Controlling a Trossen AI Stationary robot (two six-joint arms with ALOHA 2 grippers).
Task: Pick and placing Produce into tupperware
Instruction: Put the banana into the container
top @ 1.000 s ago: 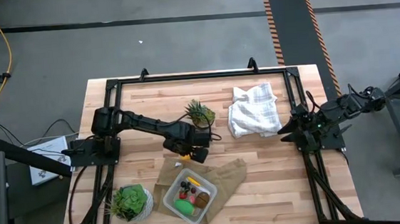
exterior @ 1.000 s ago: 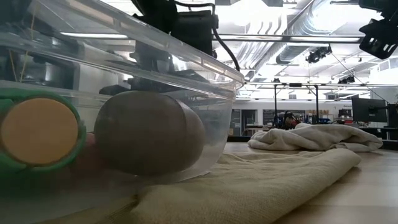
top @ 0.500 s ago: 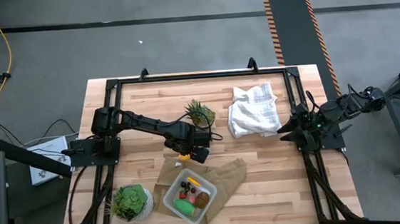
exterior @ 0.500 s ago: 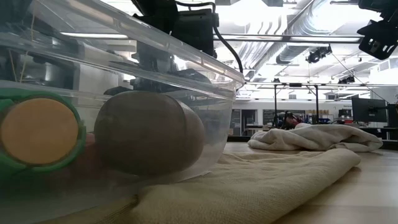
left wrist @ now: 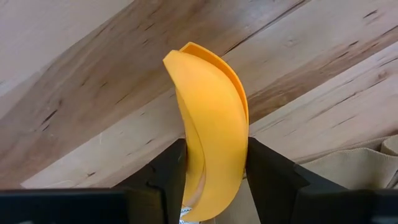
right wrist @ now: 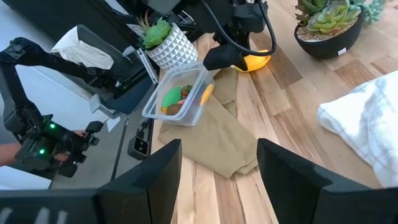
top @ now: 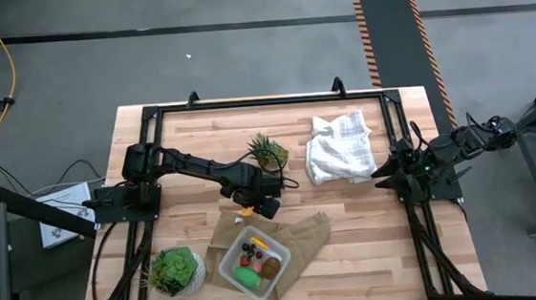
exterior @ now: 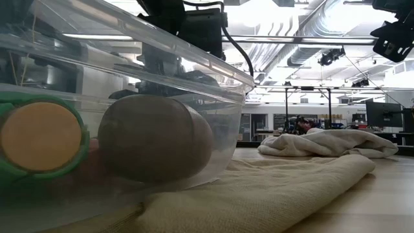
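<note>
A yellow banana [left wrist: 211,112] lies on the wooden table just beyond the brown bag's far edge. My left gripper [top: 253,207] points down over it and is shut on it. The banana [right wrist: 252,62] also shows under that gripper in the right wrist view. The clear tupperware [top: 255,261] stands on the brown bag and holds a brown kiwi [exterior: 155,137], a green oval [exterior: 39,136] and other small produce. At the table's right edge my right gripper [right wrist: 217,168] waits open, with nothing between its fingers. My left gripper pinches the banana's two long sides [left wrist: 194,163] between its two fingers [left wrist: 168,174], toward one end of the fruit. The fingers come from above, pointing down, and lie across the banana. The banana seems to rest on the wood, its curved back up.
The flat brown bag [top: 303,235] spreads under and to the right of the tupperware. A white cloth [top: 340,147] lies at the back right, a spiky potted plant [top: 268,151] just beyond the left gripper, and a leafy plant in a white pot [top: 174,269] at the near left.
</note>
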